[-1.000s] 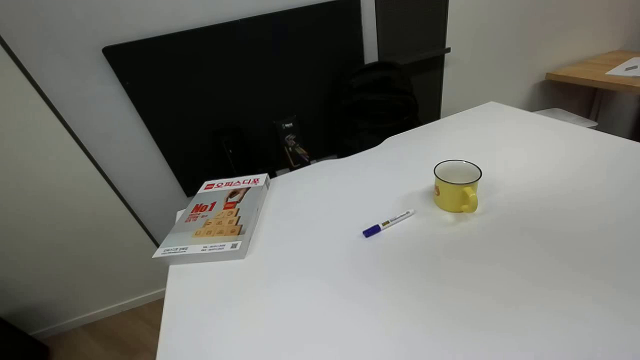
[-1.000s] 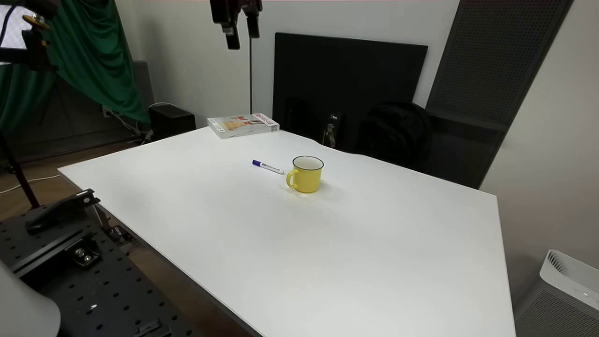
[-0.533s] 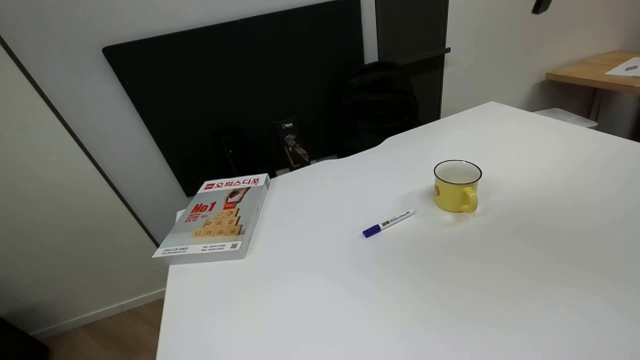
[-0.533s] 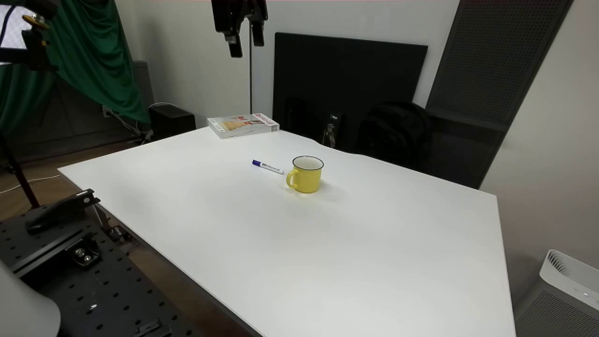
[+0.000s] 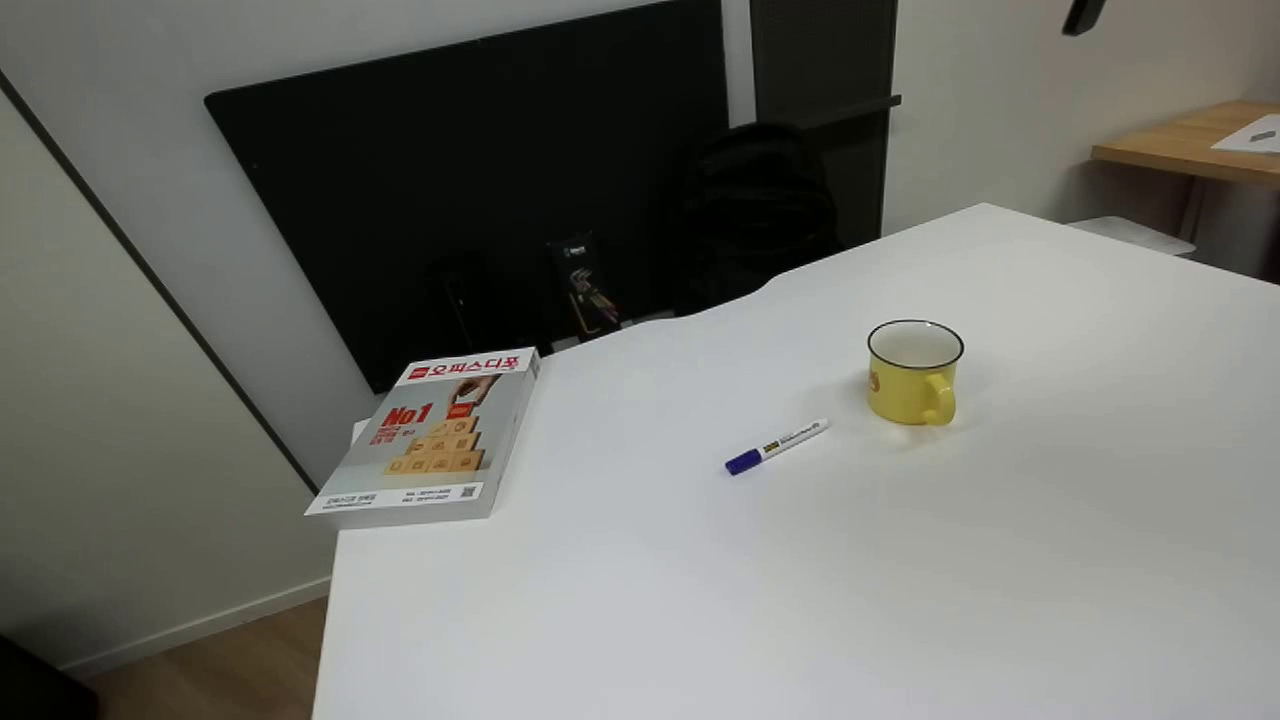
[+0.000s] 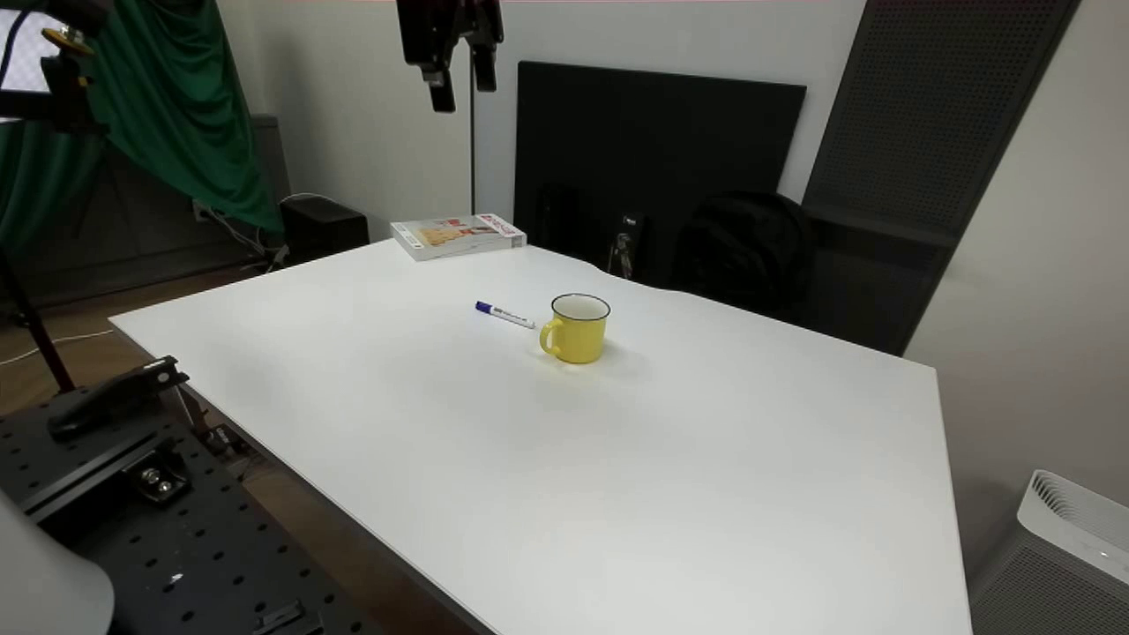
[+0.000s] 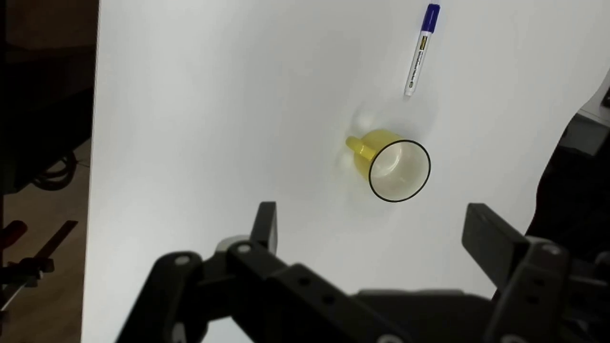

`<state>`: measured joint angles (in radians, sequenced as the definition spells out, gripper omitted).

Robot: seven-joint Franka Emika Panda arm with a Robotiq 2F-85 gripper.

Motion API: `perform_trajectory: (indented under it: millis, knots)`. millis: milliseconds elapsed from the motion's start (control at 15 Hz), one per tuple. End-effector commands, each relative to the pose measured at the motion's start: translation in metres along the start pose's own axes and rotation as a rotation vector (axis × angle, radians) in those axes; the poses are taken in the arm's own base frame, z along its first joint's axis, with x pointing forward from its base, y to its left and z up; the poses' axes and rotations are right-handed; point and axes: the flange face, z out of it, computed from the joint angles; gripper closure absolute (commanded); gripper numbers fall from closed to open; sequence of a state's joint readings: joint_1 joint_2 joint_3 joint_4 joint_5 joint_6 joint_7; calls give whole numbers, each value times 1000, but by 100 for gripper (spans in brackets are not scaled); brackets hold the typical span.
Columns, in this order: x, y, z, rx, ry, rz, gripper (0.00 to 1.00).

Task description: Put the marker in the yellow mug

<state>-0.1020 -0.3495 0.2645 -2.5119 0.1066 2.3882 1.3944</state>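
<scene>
The marker lies flat on the white table in both exterior views (image 5: 785, 445) (image 6: 505, 315), with its white barrel end toward the mug and its dark blue cap away from it. It also shows at the top of the wrist view (image 7: 417, 57). The yellow mug stands upright close to the marker in both exterior views (image 5: 905, 393) (image 6: 580, 341) and in the wrist view (image 7: 376, 140). Its pale inside looks empty. My gripper (image 6: 465, 95) is open and empty, high above the table; its spread fingers (image 7: 371, 209) frame bare table below the mug in the wrist view.
The white table (image 6: 617, 494) carries a thick book (image 5: 430, 430) at its far corner. A dark backpack (image 5: 760, 200) and a black panel (image 5: 480, 180) stand behind the table edge. A dark perforated base plate (image 6: 176, 547) is beside the table.
My gripper has come down slightly, and a dark fingertip now shows at the top of an exterior view where none was before. The marker and mug have not moved.
</scene>
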Motion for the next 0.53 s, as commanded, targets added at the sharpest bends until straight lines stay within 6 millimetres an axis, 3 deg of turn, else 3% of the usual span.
perform_trajectory:
  millis: [0,467]
  knots:
    - [-6,-17,34,-42,16,28,0]
    - [-45,-64,134,-147,93,66,0]
